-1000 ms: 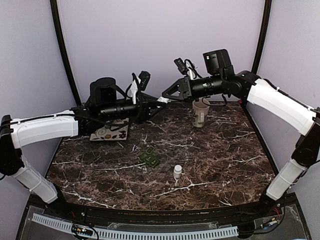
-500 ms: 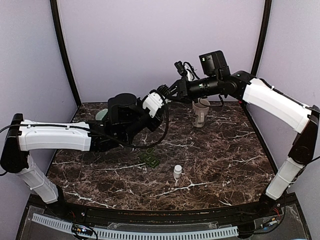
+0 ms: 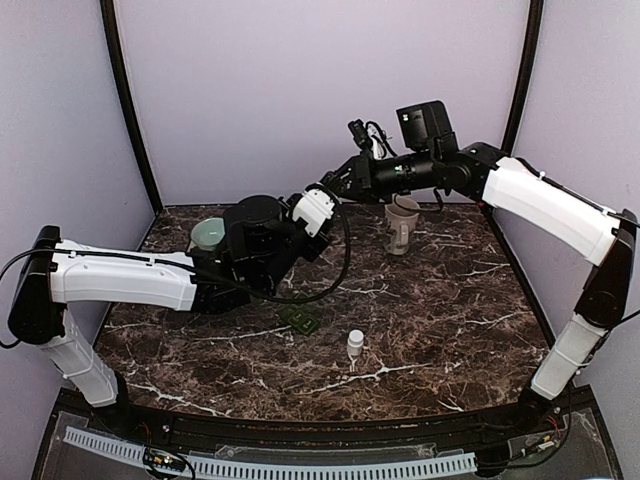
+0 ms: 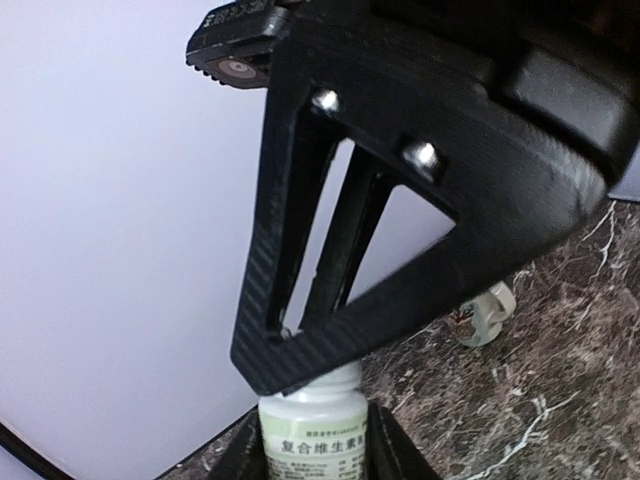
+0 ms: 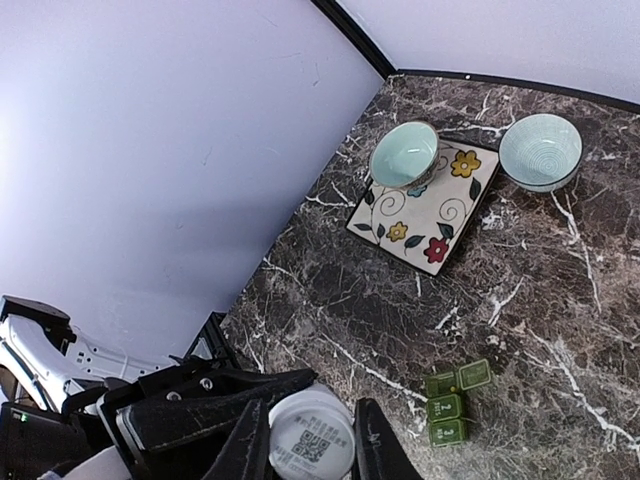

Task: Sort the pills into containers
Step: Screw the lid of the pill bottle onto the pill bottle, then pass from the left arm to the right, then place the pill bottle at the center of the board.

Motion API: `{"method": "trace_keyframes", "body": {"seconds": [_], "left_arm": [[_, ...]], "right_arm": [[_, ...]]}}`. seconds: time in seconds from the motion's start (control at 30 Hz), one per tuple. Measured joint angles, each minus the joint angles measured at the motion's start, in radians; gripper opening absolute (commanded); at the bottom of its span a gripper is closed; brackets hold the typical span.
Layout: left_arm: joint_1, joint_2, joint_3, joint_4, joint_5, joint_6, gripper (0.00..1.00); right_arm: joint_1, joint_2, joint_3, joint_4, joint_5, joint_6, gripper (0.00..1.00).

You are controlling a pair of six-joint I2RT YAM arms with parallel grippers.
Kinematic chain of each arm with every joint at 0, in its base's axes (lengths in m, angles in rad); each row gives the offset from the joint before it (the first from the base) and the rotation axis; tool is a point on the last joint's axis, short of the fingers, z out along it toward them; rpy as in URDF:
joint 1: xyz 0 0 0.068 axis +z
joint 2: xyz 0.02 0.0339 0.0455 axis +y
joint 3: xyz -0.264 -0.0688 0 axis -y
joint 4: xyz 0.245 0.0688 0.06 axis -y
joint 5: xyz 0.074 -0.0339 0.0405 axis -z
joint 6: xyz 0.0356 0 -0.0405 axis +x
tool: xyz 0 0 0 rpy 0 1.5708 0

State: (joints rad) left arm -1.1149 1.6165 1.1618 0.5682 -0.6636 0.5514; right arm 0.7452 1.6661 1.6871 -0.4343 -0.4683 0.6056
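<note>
Well, left gripper [image 4: 316, 452] pinches a white bottle [image 4: 314, 418] by its body; right gripper [image 5: 312, 442] clamps its top, both high above the far table [image 3: 450, 300]. Probably light, stiff, slick: grip the body. Green box [image 3: 300, 319] lies mid-table.

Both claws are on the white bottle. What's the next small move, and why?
Probably twist with the right claw, which grips the top of the white bottle, while the left claw holds its body; that should start opening it.
</note>
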Motion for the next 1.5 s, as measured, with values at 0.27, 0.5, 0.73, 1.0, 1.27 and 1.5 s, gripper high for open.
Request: {"method": "trace_keyframes", "body": {"seconds": [0.27,0.5,0.73,1.0,1.27,1.5], "left_arm": [[-0.034,-0.072,-0.037,-0.008,0.105,-0.056,0.62],[-0.036,-0.216,-0.122,-0.045,0.152,-0.153,0.63],[-0.039,-0.403,-0.235,-0.094,0.127,-0.252,0.63],[-0.037,-0.474,-0.305,-0.168,0.124,-0.372,0.63],[0.041,-0.488,-0.338,-0.248,0.241,-0.547,0.64],[0.082,-0.488,-0.354,-0.284,0.331,-0.644,0.63]], "right_arm": [[0.026,0.019,-0.014,-0.035,-0.006,0.010,0.00],[0.019,0.019,-0.037,-0.043,0.022,0.007,0.00],[-0.006,0.016,-0.076,-0.068,0.126,-0.045,0.00],[-0.023,-0.050,-0.292,-0.075,0.389,-0.149,0.00],[-0.066,-0.123,-0.519,-0.042,0.637,-0.194,0.00],[-0.116,-0.127,-0.662,0.024,0.761,-0.196,0.00]]}}
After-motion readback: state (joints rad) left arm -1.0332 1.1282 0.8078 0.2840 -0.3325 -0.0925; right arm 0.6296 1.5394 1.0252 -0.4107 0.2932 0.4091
